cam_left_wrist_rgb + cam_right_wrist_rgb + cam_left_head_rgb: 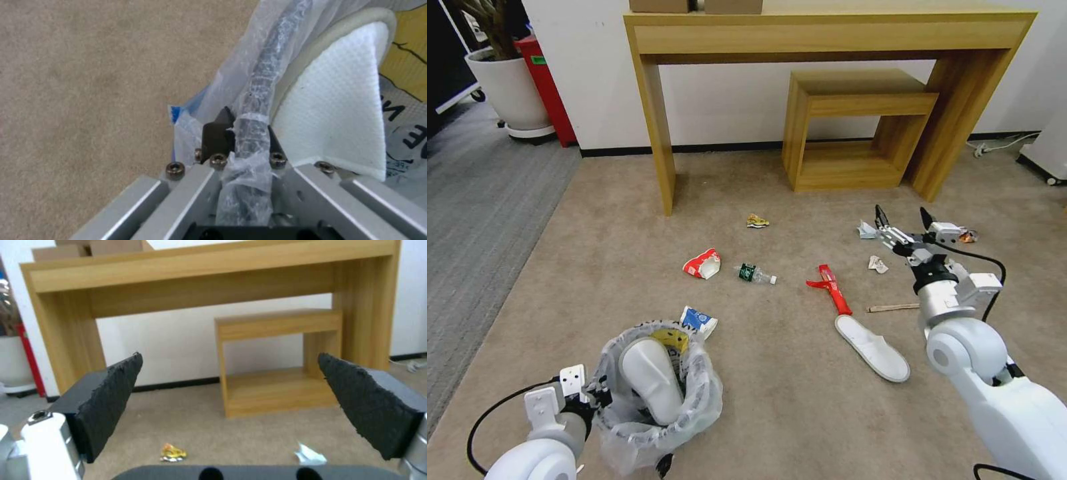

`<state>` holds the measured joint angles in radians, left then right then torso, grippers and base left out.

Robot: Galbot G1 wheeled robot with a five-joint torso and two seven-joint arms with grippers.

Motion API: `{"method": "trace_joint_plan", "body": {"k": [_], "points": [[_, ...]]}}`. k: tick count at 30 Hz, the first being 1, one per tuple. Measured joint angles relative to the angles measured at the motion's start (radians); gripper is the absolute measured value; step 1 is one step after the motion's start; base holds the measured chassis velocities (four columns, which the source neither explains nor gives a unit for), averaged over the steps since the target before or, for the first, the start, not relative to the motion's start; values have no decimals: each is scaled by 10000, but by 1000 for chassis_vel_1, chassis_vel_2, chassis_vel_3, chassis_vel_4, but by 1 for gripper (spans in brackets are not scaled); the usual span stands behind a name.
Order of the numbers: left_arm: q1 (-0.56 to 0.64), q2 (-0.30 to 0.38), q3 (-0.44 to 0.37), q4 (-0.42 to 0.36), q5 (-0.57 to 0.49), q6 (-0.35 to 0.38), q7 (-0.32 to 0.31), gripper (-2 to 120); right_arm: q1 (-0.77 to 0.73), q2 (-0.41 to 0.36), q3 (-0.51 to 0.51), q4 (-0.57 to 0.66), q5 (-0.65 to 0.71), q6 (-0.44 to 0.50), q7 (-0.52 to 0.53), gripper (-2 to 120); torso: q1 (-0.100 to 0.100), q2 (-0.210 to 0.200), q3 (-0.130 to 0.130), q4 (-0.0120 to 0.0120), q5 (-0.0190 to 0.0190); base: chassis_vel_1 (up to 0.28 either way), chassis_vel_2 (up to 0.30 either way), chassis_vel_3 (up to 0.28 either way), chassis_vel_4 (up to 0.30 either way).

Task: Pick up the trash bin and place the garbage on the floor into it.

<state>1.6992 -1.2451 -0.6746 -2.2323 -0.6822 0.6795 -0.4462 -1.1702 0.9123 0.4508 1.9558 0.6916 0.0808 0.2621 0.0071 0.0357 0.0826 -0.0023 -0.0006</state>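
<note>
**Bin held at left; right claw wide and empty above the carpet**

Your left gripper (242,133) is clamped on the rim of the trash bin (694,407), pinching the bag-wrapped edge between its fingers; in the head view the bin sits at about 7 o'clock, just beside the left wrist. Inside it you have one white slipper (650,377) standing on end and a yellow scrap (672,340) against the far wall.

Your right gripper (904,219) is spread wide and holds nothing, at about 2 o'clock in the head view, level with the crumpled papers (878,264) on the carpet.

Litter on the floor, head view:
- blue-white packet (698,321), touching the bin's far rim
- red-white cup (702,263) just left of centre
- green-label bottle (755,273) just beside it
- crushed yellow wrapper (757,221) at 12 o'clock
- red wrapper (832,288) near centre
- second slipper (872,347) just beside the wrapper's near end
- wooden stick (892,307) near the right arm

The wooden table (827,30) stands against the wall.
</note>
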Motion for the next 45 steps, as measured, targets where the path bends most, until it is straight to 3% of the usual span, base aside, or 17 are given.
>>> {"method": "trace_joint_plan", "body": {"k": [12,21,27,45], "points": [[-32,-346,214,-88,395,-92,224,1,-1157,576,398,-32,-1138,493,55,100,0,-1,0,-2,0,0,0,0,0],[-263,-509,195,-58,1142,139,932,1,-1646,616,650,-277,-1153,473,119,100,0,-1,1,-1,0,0,0,0,0],[-240,-466,46,-78,868,201,1288,1,-1538,639,528,-449,-1177,481,94,100,0,-2,1,-1,0,0,0,0,0],[-397,-378,-37,180,547,61,1205,1,-1611,589,449,-735,-1250,-7,390,100,0,-1,1,-1,0,0,0,0,0]]}}
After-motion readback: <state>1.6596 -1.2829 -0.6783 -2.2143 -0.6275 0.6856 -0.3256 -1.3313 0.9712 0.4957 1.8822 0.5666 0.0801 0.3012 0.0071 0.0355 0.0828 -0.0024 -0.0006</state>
